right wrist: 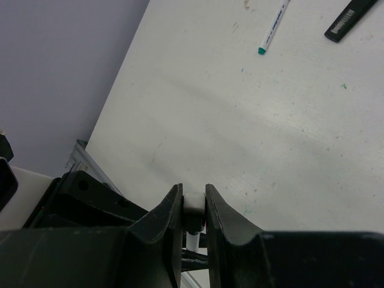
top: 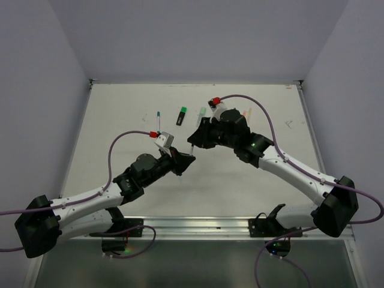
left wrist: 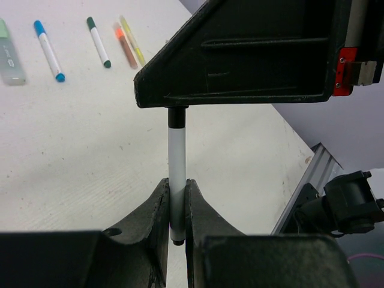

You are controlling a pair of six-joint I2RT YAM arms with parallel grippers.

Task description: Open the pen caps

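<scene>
- A black cap (left wrist: 176, 117) is seen at the upper end of a white pen (left wrist: 176, 174). The pen is held in the air above the table (left wrist: 78, 150), between the two arms and near the middle of the workspace.
- The cap's top is hidden under the right gripper (right wrist: 192, 195), whose fingers are closed tight on that end. Only a sliver of pale and dark plastic is visible between them in the right wrist view.
- The white barrel is clamped low down by the left gripper (left wrist: 176, 186). Both fingers are pressed against it, and a short black tail end pokes out beneath.
- The pen's long axis runs straight from one gripper to the other, so cap and barrel lie in line. In the overhead view it slants from the left gripper up and slightly right to the right gripper.
- The cap is judged not yet off, since no gap is seen between it and the barrel. The coming pull would need to be made along that axis, with the grippers drawn apart and the pen not bent.
- Lying on the table well away are a blue-capped pen (left wrist: 48, 51), a green-capped pen (left wrist: 99, 42), a thin orange pen (left wrist: 125, 45), a thin yellow pen (left wrist: 133, 41) and a pale mint highlighter (left wrist: 11, 57).
</scene>
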